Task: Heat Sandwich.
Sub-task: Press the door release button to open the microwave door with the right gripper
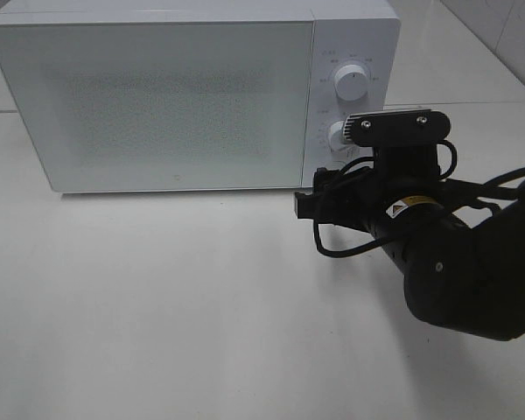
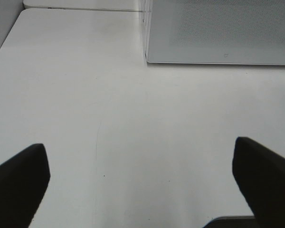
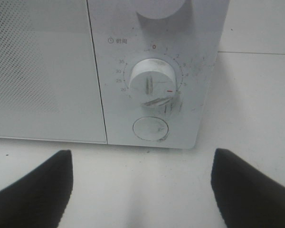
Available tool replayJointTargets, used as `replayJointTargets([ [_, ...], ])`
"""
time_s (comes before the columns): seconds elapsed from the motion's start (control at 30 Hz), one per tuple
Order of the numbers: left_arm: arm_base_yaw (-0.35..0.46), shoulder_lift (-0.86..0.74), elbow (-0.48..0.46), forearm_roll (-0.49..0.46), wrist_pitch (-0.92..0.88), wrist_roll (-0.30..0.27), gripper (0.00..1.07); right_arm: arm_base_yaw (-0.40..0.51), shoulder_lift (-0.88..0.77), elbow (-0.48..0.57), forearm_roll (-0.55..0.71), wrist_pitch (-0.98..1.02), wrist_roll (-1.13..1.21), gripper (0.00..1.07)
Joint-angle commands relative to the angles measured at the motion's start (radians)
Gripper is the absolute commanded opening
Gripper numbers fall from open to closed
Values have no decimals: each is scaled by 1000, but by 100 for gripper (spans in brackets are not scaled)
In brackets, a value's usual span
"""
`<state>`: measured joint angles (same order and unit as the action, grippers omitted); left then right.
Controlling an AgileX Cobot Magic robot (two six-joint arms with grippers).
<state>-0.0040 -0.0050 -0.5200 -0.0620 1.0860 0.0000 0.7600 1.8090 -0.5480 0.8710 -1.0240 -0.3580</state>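
The white microwave [image 1: 157, 101] stands at the back of the table with its door shut. The sandwich is not in view in any frame. My right gripper [image 1: 319, 197] is open and empty, just in front of the microwave's control panel. In the right wrist view its fingertips [image 3: 38, 190] stand wide apart below the timer knob [image 3: 153, 81] and the round door button [image 3: 150, 128], touching neither. My left gripper [image 2: 142, 185] is open and empty above bare table, with the microwave's lower left corner [image 2: 149, 59] ahead. The left arm does not show in the exterior high view.
The upper knob [image 1: 351, 84] is in plain sight; the lower knob [image 1: 339, 136] is partly hidden behind my right wrist camera mount [image 1: 398, 127]. The white table [image 1: 157, 297] stretches in front of the microwave.
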Motion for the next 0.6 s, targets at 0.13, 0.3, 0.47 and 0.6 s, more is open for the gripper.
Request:
replayJointTargets([
  [0.13,6,-7,4,-1,-12,0,98,3,-2,-7,5,-2,109,76],
  [0.3,6,-4,4,-1,-12,0,98,3,-2,-7,6,-2,263,76],
  [0.47,6,-4,4,-1,-12,0,98,3,-2,-7,6,3,524,76],
  [0.6,6,-4,4,-1,-12,0,98,3,-2,-7,5,19,822,76],
])
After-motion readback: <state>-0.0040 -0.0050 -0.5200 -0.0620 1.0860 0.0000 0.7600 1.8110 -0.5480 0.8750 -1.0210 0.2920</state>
